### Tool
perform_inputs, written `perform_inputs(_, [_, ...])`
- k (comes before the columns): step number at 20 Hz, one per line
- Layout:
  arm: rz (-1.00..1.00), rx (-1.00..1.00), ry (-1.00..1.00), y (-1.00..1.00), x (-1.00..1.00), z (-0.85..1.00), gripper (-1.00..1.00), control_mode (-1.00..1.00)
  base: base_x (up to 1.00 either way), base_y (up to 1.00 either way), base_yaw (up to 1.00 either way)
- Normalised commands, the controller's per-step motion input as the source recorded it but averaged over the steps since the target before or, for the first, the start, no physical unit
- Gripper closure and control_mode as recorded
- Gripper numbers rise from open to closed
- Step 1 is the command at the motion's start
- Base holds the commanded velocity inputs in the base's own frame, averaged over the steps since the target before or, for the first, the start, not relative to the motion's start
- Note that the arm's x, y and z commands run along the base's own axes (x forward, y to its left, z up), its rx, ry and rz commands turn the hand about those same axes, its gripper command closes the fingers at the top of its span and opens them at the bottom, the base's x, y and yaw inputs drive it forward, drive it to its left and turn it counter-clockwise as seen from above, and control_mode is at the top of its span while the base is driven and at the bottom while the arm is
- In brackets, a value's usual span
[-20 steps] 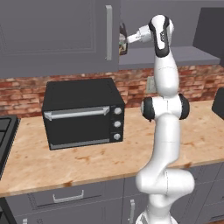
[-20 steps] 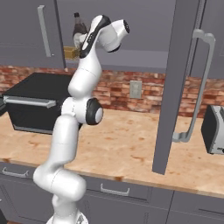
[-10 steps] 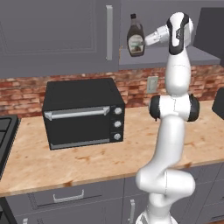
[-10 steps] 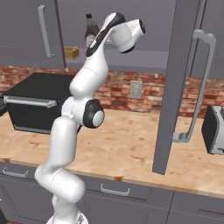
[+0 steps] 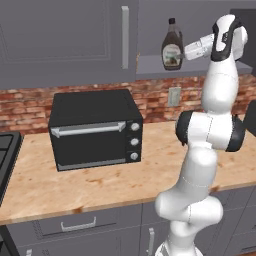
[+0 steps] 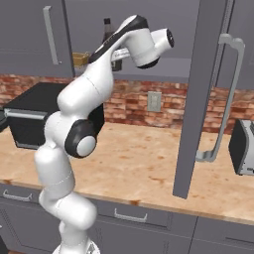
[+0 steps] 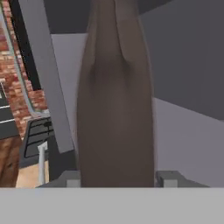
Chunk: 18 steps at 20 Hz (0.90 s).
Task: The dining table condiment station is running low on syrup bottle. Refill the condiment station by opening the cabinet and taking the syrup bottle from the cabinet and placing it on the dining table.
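Note:
The syrup bottle [image 5: 172,48], dark brown with a black cap and a pale label, hangs upright in front of the open cabinet's shelf [image 5: 152,65]. My gripper [image 5: 182,50] is shut on its body from the right. In the hand view the brown bottle [image 7: 116,113] stands close between the two fingertips [image 7: 70,179]. From the right base view only its cap, neck and bottom end show behind my arm. The cabinet's right door [image 6: 198,99] hangs swung open toward me. The dining table is out of view.
A black toaster oven [image 5: 95,130] sits on the speckled worktop [image 5: 75,185] below the cabinet. The open door with its long handle [image 6: 223,99] juts out over the worktop on my right. A toaster [image 6: 243,146] stands at the far right, a stove edge [image 5: 6,150] at the far left.
The bottle has come out of the cabinet and moved right with my gripper shut on it. The upper arm has swung right.

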Motion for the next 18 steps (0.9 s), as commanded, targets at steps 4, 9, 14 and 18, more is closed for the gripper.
perform_inputs(4, [-0.04,0.0,0.0,0.0,-1.0,0.06,1.0,-1.0,0.0,0.0,0.0])
perform_inputs(9, [0.0,0.0,0.0,0.0,-1.0,0.04,1.0,-1.0,0.0,0.0,0.0])
perform_inputs(14, [-0.01,0.0,0.0,0.11,-1.0,0.0,1.0,-1.0,0.0,0.0,0.0])
perform_inputs(18, [0.0,0.0,0.02,0.42,-1.0,0.0,1.0,-1.0,0.0,0.0,0.0])
